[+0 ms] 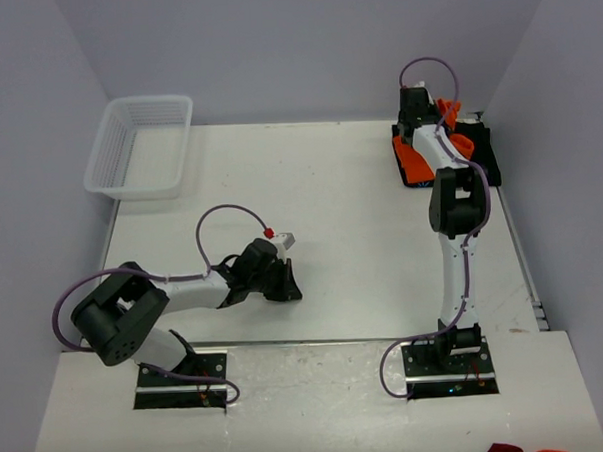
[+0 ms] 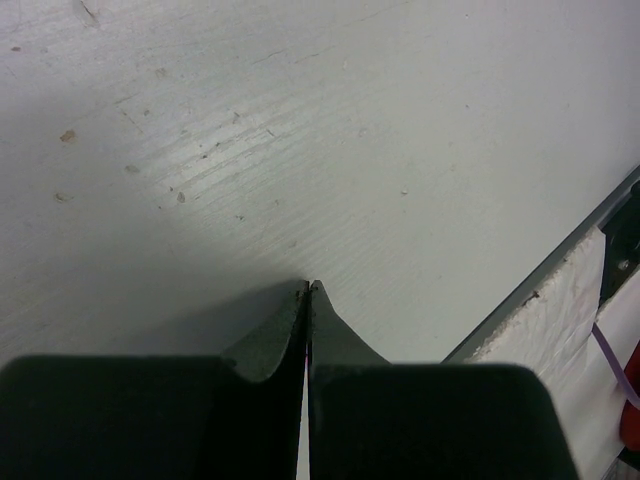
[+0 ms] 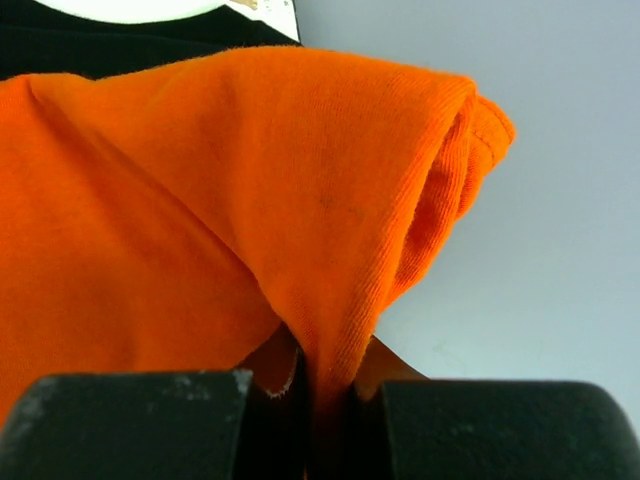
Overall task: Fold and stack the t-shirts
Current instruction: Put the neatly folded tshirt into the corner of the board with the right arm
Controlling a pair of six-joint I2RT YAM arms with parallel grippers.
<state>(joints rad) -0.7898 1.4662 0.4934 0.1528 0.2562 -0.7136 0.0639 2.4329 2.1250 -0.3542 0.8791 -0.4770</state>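
The orange t-shirt [image 1: 415, 161] lies bunched on the black t-shirt [image 1: 485, 154] at the table's far right corner. My right gripper [image 1: 441, 116] reaches over that pile and is shut on a raised fold of the orange t-shirt [image 3: 250, 200]. In the right wrist view the cloth runs down between the jaws of the right gripper [image 3: 330, 355], and a strip of the black t-shirt [image 3: 100, 45] shows at the top. My left gripper [image 1: 288, 287] rests low over the bare table near its front edge. In its own view the left gripper [image 2: 308, 286] is shut with nothing in it.
A white mesh basket [image 1: 143, 143] stands at the table's far left corner. The table's metal front edge [image 2: 560, 270] runs on the near side of the left gripper. Something red and orange [image 1: 521, 450] shows at the bottom right, off the table.
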